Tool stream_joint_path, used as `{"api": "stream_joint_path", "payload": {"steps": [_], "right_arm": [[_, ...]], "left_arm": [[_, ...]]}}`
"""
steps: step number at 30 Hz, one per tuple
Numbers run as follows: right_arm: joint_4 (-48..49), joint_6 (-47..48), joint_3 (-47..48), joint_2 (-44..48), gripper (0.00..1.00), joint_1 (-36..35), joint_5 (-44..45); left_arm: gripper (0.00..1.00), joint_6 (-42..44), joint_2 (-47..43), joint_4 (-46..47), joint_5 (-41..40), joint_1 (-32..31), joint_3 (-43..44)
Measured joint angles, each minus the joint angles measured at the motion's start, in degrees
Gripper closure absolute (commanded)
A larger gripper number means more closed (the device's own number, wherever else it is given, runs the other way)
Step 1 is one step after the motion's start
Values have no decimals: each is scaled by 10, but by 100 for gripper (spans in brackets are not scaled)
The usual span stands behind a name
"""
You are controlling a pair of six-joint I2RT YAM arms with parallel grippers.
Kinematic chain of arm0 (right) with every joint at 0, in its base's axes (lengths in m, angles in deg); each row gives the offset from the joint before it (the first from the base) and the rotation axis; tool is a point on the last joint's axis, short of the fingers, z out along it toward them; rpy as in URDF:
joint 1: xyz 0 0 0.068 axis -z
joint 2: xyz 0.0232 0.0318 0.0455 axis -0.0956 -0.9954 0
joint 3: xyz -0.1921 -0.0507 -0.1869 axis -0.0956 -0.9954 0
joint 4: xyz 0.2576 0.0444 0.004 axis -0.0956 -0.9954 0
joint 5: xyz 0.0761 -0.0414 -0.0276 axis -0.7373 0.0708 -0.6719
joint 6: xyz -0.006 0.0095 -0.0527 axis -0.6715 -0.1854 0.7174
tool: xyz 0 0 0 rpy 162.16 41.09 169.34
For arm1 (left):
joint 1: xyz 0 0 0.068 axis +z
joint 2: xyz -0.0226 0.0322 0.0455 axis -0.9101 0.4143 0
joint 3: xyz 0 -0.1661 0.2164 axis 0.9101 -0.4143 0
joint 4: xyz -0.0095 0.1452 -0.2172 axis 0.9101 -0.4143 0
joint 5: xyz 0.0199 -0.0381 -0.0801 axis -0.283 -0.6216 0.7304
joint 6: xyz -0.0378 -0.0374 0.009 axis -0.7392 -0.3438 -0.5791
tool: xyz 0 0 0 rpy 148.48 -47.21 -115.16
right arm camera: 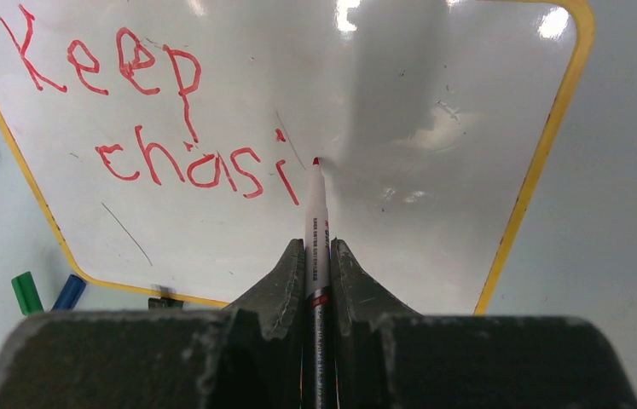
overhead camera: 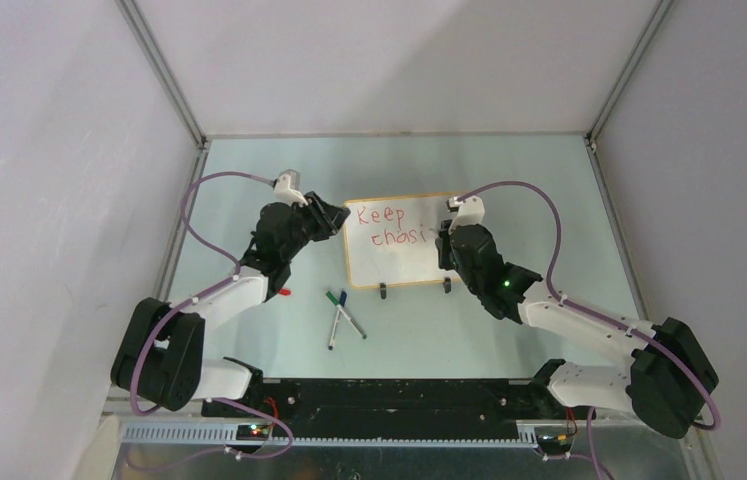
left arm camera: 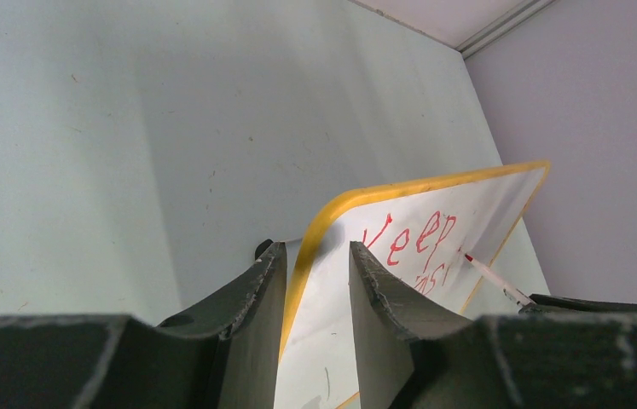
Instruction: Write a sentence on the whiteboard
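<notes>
The whiteboard [overhead camera: 404, 265], white with a thin yellow frame, stands tilted at the middle of the table. The sentence [right arm camera: 144, 111] reads "Keep" above "chasi" in red. My right gripper [right arm camera: 317, 243] is shut on a white red-tipped marker [right arm camera: 316, 209], whose tip rests on the board just right of the last letter. My left gripper [left arm camera: 313, 249] is part open around the whiteboard's [left arm camera: 485, 200] left edge, with one finger behind the frame and one in front of the face. From above, the left gripper [overhead camera: 334, 218] is at the board's upper left corner and the right gripper [overhead camera: 446, 240] is at the second line.
A green and a blue marker [overhead camera: 341, 315] lie crossed on the table in front of the board. A small red cap [overhead camera: 284, 292] lies by the left arm. Two black clip feet [overhead camera: 383, 291] hold the board's lower edge. Grey walls enclose the table on three sides.
</notes>
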Motion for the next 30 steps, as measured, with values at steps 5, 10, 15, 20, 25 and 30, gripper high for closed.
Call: {"api": "stream_joint_path", "payload": {"steps": [5,10,15,20,25,30], "right_arm": [[-4,-2,1,-1,100,2,-1],[-12,-5,5,-2,100,3,-2],[-15,-8,6,-3,100,4,-2],[-24,-12,7,-3,100,4,-3],[-38,-16,7,-3,100,4,-8],[-48,-19,8,-3,100,3,-13]], "left_arm": [[62,0,0,0,0,0,0],[62,0,0,0,0,0,0],[62,0,0,0,0,0,0],[62,0,0,0,0,0,0],[62,0,0,0,0,0,0],[62,0,0,0,-1,0,0]]}}
